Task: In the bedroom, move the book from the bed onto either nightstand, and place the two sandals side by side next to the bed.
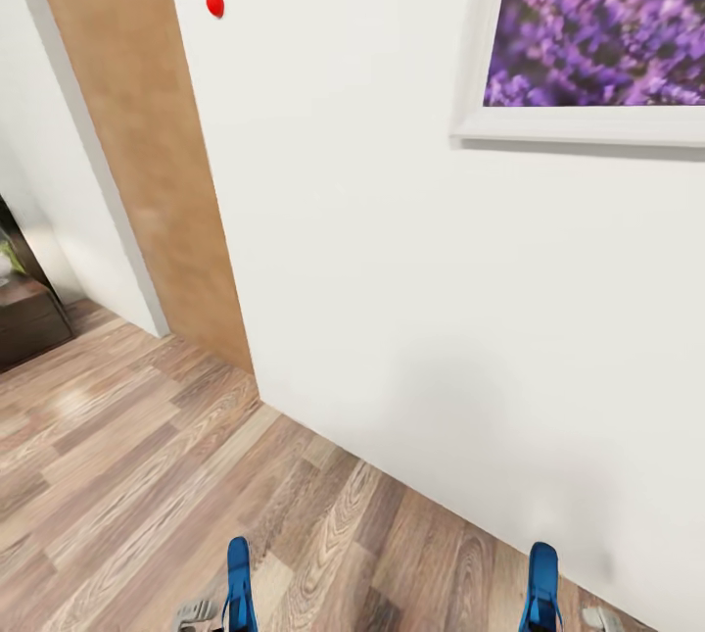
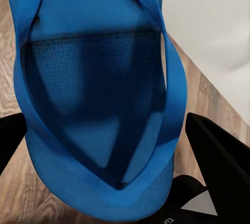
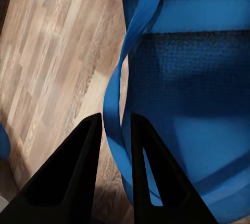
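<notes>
1. Sandals sit one in each claw: the left sandal point(image 1: 239, 585) pokes up at the near left edge of the head view, the right sandal point(image 1: 541, 588) at the near right, both standing on end with their long axes running away from the robot.
2. Left claw point(image 2: 112, 146): the two dark fingers point(image 2: 219, 156) stand on either side of the sandal's blue sole, and the thong straps meet in a V close to them. It looks clamped across the sandal's width, though the contact itself is hard to make out.
3. Right claw point(image 3: 115, 146): its black fingers point(image 3: 67, 177) are closed on the thin blue strap point(image 3: 127, 67) of the other sandal, whose sole hangs just to one side of them.
4. Ahead is a white wall point(image 1: 392, 269) with a purple lavender picture point(image 1: 597, 15) at far right, a brown door point(image 1: 137, 142) at far left, and a dark dresser point(image 1: 29, 318) past it at the left edge.
5. Wood floor point(image 1: 147, 456) lies open to the near left.
6. My judgement: both sandals are already lifted and well apart, one per arm. The coming move turns on driving to the bed, then lowering them with long axes parallel and toes the same way, close together on the floor.
</notes>
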You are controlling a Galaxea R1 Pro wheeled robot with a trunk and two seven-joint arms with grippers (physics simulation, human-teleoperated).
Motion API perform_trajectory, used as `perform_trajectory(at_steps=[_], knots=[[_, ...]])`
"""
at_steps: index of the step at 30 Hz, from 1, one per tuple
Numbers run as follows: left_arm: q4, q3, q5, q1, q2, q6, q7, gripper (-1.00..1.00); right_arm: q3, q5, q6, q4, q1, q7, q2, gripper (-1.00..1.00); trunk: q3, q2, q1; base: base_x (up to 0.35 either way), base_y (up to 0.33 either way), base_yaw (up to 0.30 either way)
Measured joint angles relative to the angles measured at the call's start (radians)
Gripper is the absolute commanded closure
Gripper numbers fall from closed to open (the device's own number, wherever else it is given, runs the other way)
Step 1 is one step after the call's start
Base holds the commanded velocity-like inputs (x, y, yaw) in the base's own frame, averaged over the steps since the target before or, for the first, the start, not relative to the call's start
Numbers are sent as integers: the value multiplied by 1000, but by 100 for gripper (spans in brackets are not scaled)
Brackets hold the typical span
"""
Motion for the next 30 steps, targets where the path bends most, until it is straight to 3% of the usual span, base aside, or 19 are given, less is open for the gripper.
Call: perform_trajectory(at_steps=[30], knots=[[0,0,0,0,0,0,0,100,0,1,0,0,0,0,0,100,0,0,0,0,0,288]])
